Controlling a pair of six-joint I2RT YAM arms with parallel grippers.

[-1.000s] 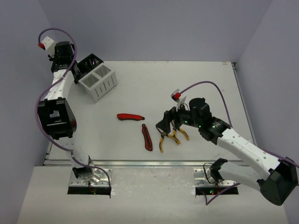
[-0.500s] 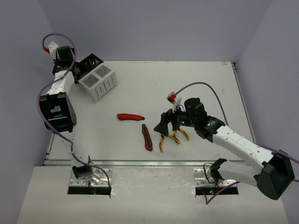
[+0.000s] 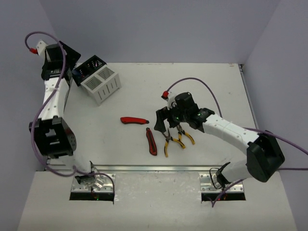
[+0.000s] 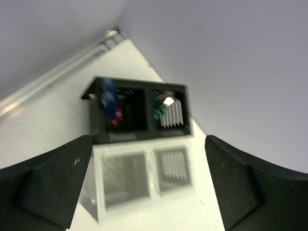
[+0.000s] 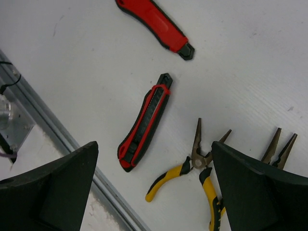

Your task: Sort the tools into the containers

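The containers form one block, black bins [image 3: 90, 66] behind white bins [image 3: 103, 84]. In the left wrist view a blue and red screwdriver [image 4: 109, 102] stands in the left black bin [image 4: 139, 137], and something green [image 4: 158, 111] shows in the right one. Both white bins [image 4: 126, 180] look empty. My left gripper [image 4: 149, 192] hangs open above them, holding nothing. Two red-black utility knives [image 5: 155, 21] [image 5: 144, 122] and two yellow-handled pliers [image 5: 192, 169] [image 5: 276, 144] lie on the table. My right gripper [image 5: 156, 192] hovers open over the nearer pliers [image 3: 168, 144].
The table's metal front rail [image 5: 57, 134] runs just beyond the lower knife. The containers sit at the table's far left corner near the left edge [image 4: 57, 72]. Purple cables arc over both arms.
My left gripper opened and drew back and up from the black bin. My right gripper, open throughout, shifted left over the pliers.
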